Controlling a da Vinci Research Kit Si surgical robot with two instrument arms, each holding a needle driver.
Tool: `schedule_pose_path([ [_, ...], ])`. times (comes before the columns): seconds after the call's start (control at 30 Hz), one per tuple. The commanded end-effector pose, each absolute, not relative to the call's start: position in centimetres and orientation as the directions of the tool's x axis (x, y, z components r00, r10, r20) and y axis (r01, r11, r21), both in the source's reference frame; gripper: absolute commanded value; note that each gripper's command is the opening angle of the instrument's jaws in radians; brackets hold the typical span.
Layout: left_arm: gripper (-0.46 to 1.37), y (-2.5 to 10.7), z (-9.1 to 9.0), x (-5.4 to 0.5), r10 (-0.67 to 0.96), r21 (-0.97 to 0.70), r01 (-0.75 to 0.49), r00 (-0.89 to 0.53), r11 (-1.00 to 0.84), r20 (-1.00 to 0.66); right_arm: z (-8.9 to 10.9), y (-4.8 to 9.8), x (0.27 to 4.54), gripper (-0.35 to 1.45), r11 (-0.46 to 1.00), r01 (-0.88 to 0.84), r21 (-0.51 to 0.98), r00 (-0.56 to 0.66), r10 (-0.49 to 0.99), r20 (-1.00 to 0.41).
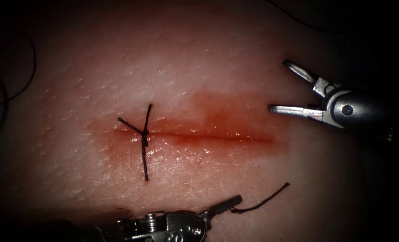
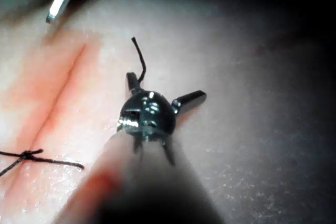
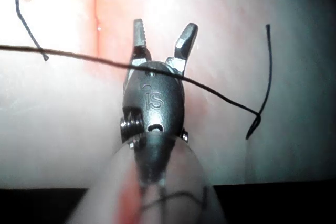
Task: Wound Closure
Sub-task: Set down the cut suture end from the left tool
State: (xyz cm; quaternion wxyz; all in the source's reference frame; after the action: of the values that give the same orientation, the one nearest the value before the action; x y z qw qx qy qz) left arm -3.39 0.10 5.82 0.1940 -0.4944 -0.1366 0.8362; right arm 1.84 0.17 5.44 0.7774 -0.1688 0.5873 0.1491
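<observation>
1. The right arm's silver two-jawed tool (image 1: pixel 278 87) is hovering just beyond the right end of the thin straight cut (image 1: pixel 195 136) in the pale pink tissue (image 1: pixel 253 36), jaws spread wide and holding nothing.
2. The left arm's silver tool (image 1: pixel 224 207) is lying near the tissue's front edge; the left wrist view is showing its jaws splayed, with a short loose piece of black thread (image 1: pixel 262 201) touching one jaw but not gripped.
3. A knotted black stitch (image 1: pixel 144 134) is sitting across the cut's left part; red fluid (image 1: pixel 217 116) is staining the tissue around the cut. I cannot find the curved needle.
4. Risk, as I judge it: the loose piece could be snagging a jaw and dragging.
5. No containers are present.
</observation>
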Motion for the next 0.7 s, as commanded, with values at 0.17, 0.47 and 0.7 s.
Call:
schedule_pose_path([
  [0.17, 0.93, 0.07, 5.8, -3.24, 0.452, -0.419, -0.181, -0.484, -0.89, -0.75, 5.44, 0.17, 1.84, 1.43, 0.901, -0.425, -0.086, 0.266, 0.034, -0.963],
  [0.47, 0.91, 0.01, 5.87, -2.95, 0.461, -0.429, -0.184, -0.489, -0.884, -0.74, 5.42, 0.15, 1.85, 1.44, 0.901, -0.425, -0.086, 0.266, 0.033, -0.963],
  [0.7, 0.93, 0.08, 6.11, -2.8, 0.47, -0.426, -0.21, -0.507, -0.88, -0.722, 5.38, 0.04, 1.88, 1.44, 0.902, -0.422, -0.09, 0.27, 0.03, -0.962],
])
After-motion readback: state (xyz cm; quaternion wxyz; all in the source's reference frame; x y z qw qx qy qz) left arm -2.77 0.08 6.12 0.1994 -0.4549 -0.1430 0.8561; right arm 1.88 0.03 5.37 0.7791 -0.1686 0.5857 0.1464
